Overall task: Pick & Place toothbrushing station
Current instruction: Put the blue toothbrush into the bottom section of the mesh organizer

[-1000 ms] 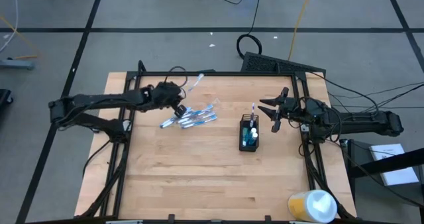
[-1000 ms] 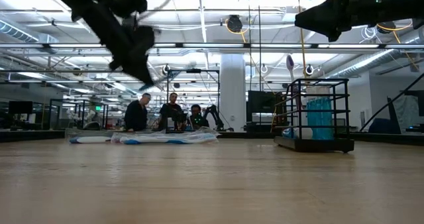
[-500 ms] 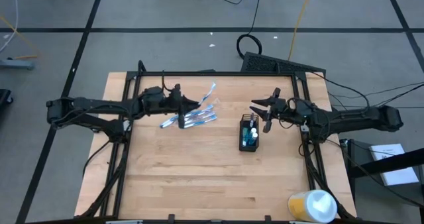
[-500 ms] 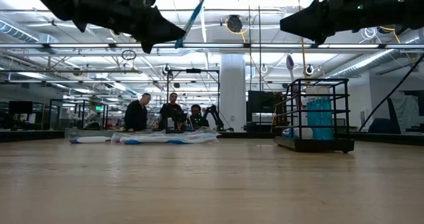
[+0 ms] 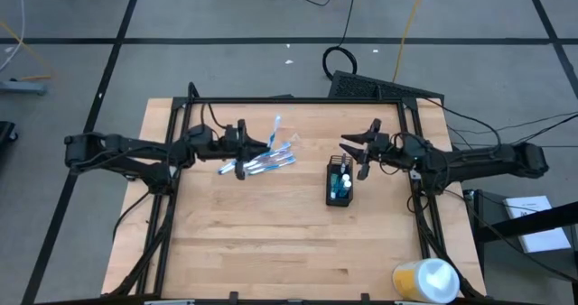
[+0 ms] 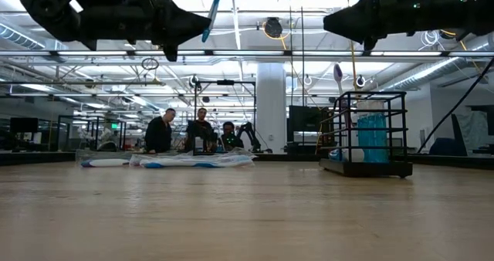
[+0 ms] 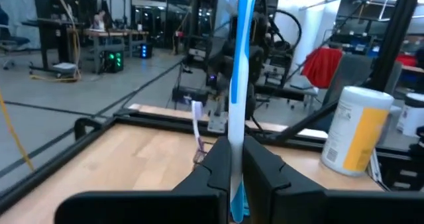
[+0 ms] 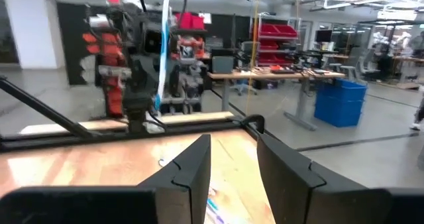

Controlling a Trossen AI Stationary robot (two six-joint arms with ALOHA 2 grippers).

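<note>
one toothbrush [image 7: 238, 65] is pinched upright between the pressed fingers of the left gripper [image 5: 264, 143], held above the pile of brushes [image 5: 266, 161] lying on the table [image 5: 271, 242]. the right gripper [image 5: 354, 152] is kept spread and empty, raised just beside the mesh cup [image 5: 340, 183], in which a brush and tubes are seen.

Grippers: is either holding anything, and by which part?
The left gripper pinches one toothbrush near its lower end, lifted above the table. The right gripper, open, holds nothing.
</note>
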